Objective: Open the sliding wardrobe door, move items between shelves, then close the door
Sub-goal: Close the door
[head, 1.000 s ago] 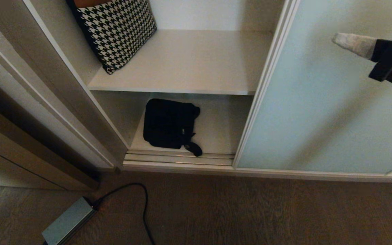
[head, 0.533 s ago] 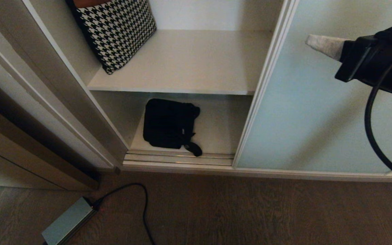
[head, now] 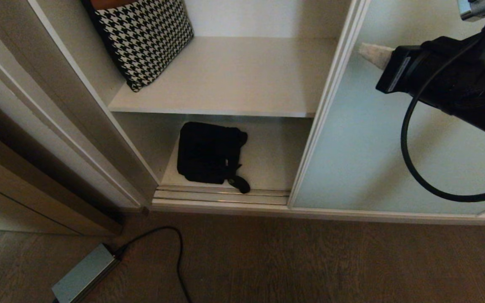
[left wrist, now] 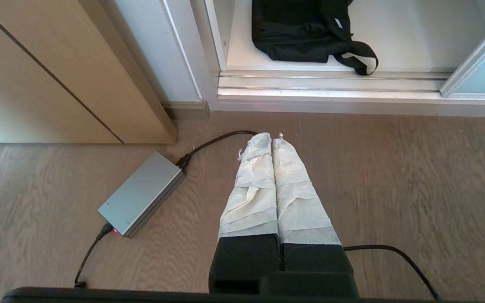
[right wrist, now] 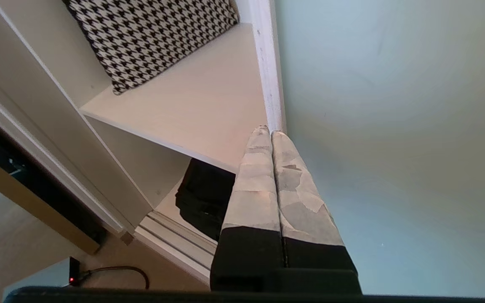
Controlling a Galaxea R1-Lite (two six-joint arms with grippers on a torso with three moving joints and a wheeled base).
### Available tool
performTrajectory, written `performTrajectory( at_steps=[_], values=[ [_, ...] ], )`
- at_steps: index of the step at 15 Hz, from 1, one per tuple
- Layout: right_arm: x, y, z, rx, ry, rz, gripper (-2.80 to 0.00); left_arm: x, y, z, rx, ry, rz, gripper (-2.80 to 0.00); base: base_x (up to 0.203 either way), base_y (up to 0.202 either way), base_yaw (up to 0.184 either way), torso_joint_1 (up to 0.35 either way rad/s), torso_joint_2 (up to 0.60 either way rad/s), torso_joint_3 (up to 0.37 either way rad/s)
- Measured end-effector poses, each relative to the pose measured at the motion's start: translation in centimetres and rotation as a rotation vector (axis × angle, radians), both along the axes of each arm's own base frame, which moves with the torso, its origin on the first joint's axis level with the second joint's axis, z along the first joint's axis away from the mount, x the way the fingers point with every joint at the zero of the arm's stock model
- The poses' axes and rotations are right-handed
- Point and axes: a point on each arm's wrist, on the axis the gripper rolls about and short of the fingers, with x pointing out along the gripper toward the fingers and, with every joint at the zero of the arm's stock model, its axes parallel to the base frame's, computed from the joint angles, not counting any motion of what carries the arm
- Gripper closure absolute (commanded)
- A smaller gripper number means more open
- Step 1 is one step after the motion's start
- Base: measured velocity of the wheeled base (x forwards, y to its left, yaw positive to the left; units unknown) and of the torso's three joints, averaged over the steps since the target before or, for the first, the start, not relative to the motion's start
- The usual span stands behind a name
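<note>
The sliding wardrobe door (head: pixel 377 143), pale blue-green frosted glass in a white frame, stands slid to the right, leaving the left bay open. A black fabric bag (head: pixel 209 152) lies on the bottom shelf (head: pixel 267 168), one strap end over the track. The upper shelf (head: pixel 234 80) carries a houndstooth cushion. My right gripper (head: pixel 366 50) is shut and empty, its taped tips close to the door's left frame edge (right wrist: pixel 270 75), in front of the glass. My left gripper (left wrist: pixel 271 139) is shut and empty, hanging low over the floor before the wardrobe.
A houndstooth cushion (head: pixel 143 40) leans at the upper shelf's left. A grey power brick (head: pixel 83 273) with a black cable (head: pixel 171 240) lies on the wood floor at left. The double floor track (head: pixel 221 195) runs along the wardrobe's front.
My right arm has moved left and slightly forward across the door glass, bringing its shut tips toward the door's left frame. The bag, the door and the left arm have stayed still.
</note>
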Motion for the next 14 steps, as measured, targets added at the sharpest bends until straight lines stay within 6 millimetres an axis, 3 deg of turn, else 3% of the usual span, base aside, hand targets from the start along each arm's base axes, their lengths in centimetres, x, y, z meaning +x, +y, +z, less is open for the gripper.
performTrajectory(
  at_steps=[8, 14],
  values=[
    [2.5, 0.3, -1.0, 0.033, 0.051, -0.045, 0.00, 0.0, 0.0, 0.0, 0.000, 0.000, -0.001, 0.00, 0.000, 0.000, 0.000, 0.000, 0.00, 0.000],
    [2.5, -0.5, -0.9, 0.059, 0.065, -0.062, 0.00, 0.0, 0.0, 0.0, 0.000, 0.000, 0.000, 0.00, 0.000, 0.000, 0.000, 0.000, 0.00, 0.000]
  ],
)
